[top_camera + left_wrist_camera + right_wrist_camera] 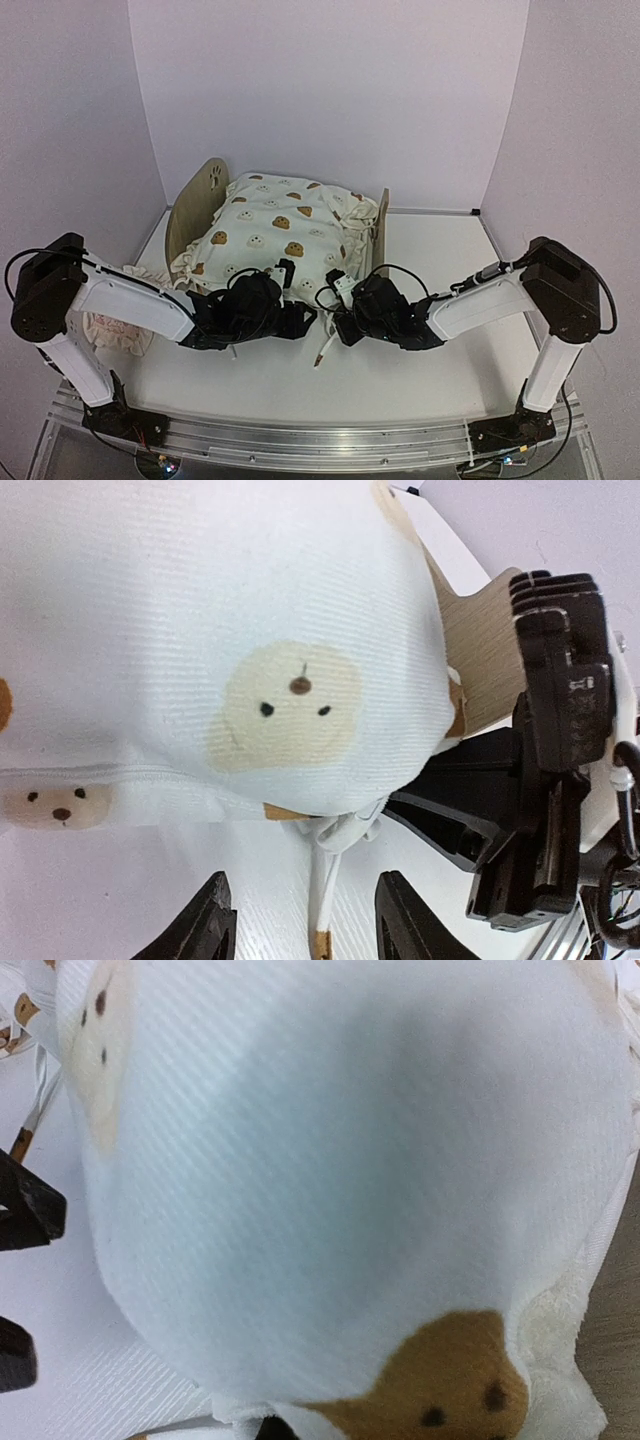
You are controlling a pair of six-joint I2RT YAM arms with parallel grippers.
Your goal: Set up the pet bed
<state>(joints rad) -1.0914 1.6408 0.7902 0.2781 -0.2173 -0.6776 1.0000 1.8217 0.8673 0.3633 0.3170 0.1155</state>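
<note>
Left jaws parted astride quilt tie (pixel 322 880); right jaws clenched; left arm (pixel 130 295), right arm (pixel 480 305) stretched low toward pet bed (pixel 195 205).

Quilt (pixel 275 225) blocks reach into the pet bed (pixel 195 210) (draped over).

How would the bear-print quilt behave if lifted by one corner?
Probably floppy: the quilt bulges and wrinkles over the pet bed, so it would likely sag and fold rather than hold its shape. It looks padded yet light. Its loose tie may dangle and snag.
</note>
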